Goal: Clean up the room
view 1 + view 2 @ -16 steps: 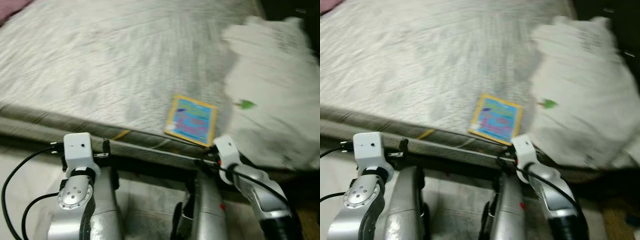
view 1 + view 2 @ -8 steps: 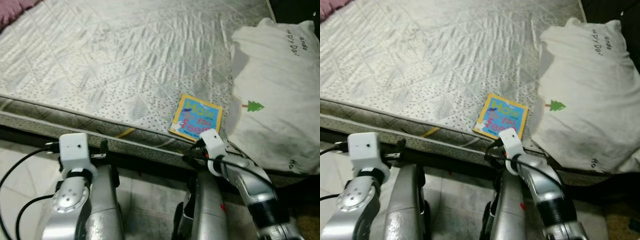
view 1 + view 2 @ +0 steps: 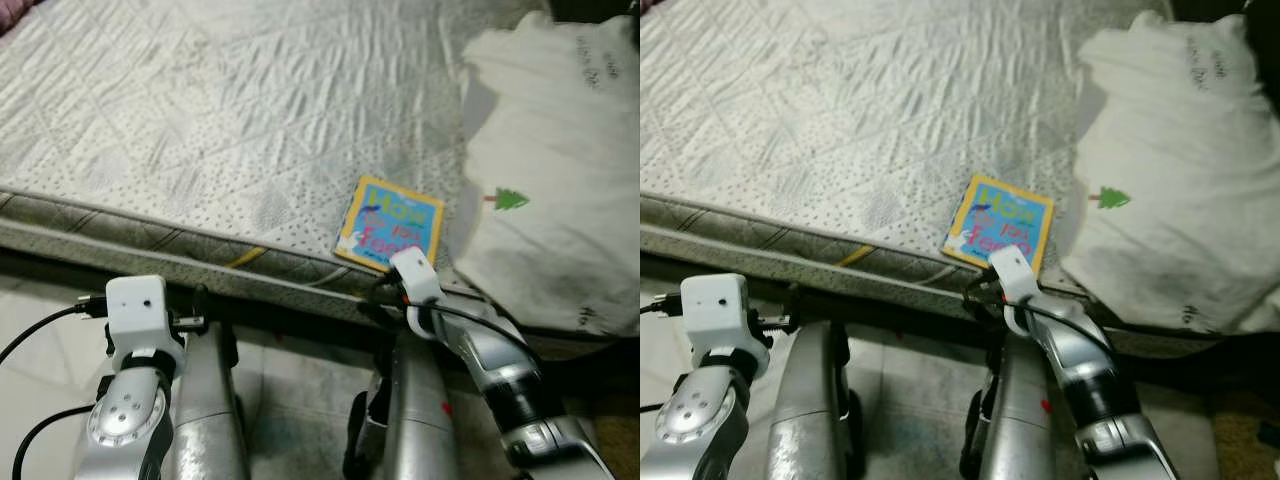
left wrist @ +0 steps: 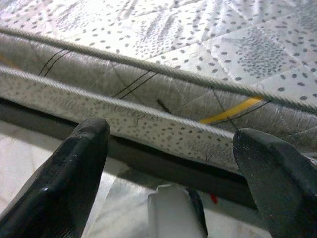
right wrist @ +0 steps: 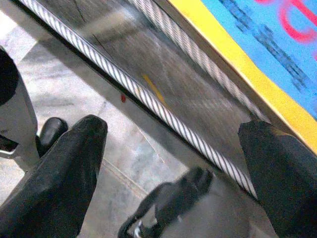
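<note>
While my right pincer [image 5: 173, 163] hangs open below the thin yellow-bordered blue picture book [image 3: 390, 224] at the grey quilted mattress [image 3: 220, 110] edge, I fear its fingers jabbing the flat cover, shoving it away.

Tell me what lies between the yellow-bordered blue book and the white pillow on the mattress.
Nothing: in the left eye view only bare quilted grey mattress separates the yellow-bordered blue book from the white pillow.

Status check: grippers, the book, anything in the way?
Right gripper open, at the mattress edge below the book. Left gripper open, idle, low by the mattress side. Pillow lies right beside the book.
</note>
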Robot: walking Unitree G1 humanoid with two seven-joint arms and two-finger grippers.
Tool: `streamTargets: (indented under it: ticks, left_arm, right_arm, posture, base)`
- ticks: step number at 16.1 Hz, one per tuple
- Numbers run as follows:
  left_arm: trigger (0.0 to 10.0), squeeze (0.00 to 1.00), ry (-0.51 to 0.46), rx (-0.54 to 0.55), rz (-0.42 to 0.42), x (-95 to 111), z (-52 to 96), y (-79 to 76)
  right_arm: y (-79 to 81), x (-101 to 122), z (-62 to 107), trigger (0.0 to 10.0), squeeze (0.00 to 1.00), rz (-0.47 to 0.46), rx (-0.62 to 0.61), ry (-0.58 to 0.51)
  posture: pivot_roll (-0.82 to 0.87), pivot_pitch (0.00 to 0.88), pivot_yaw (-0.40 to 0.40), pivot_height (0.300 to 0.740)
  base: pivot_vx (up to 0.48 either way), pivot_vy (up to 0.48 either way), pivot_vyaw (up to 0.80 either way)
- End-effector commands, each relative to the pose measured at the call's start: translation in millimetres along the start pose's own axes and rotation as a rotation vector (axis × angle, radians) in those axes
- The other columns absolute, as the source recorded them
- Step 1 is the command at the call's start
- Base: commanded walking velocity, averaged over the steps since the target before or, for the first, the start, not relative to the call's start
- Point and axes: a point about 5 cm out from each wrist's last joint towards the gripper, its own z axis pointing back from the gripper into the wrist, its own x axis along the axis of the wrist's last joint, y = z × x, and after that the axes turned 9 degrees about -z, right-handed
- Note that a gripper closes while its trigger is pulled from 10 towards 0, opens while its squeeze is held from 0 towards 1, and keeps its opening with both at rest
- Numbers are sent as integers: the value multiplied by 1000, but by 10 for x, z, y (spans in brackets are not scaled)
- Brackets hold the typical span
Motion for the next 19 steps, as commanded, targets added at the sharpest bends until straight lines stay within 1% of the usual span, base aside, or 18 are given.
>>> streamTargets:
  ticks: [1,7,9,10,13,15,17,19]
  left_arm:
    - [10000,0,8,-8,-3,3,41,12]
    - [10000,0,6,-16,-12,34,49,13]
    - [10000,0,6,-17,-14,39,52,16]
    - [10000,0,8,-17,-16,41,51,19]
    - [10000,0,9,-16,-18,39,37,17]
    - [10000,0,7,-20,-18,42,22,6]
    - [10000,0,6,-22,-18,45,8,4]
    - [10000,0,0,-27,-20,61,-23,-6]
  right_arm:
    - [-37,-2,-35,10000,0,10,-17,1]
    - [-101,136,-124,10000,0,1,-54,-60]
    - [-151,187,-142,10000,0,7,-78,-81]
    - [-208,222,-141,10000,0,11,-100,-92]
    - [-345,273,-87,10000,0,8,-162,-117]
    - [-478,277,-12,10000,0,-18,-221,-137]
    - [-522,289,10,10000,0,-30,-239,-152]
    - [-609,359,49,10000,0,-44,-274,-183]
  posture:
    - [160,254,-69,542]
    - [172,261,-59,542]
    - [174,259,-59,542]
    - [173,258,-60,542]
    - [171,253,-60,542]
    - [167,246,-57,542]
    - [165,243,-55,542]
    - [163,234,-51,542]
  base:
    - [0,0,0]
    - [0,0,0]
    - [0,0,0]
    - [0,0,0]
    - [0,0,0]
    - [0,0,0]
    - [0,0,0]
    - [0,0,0]
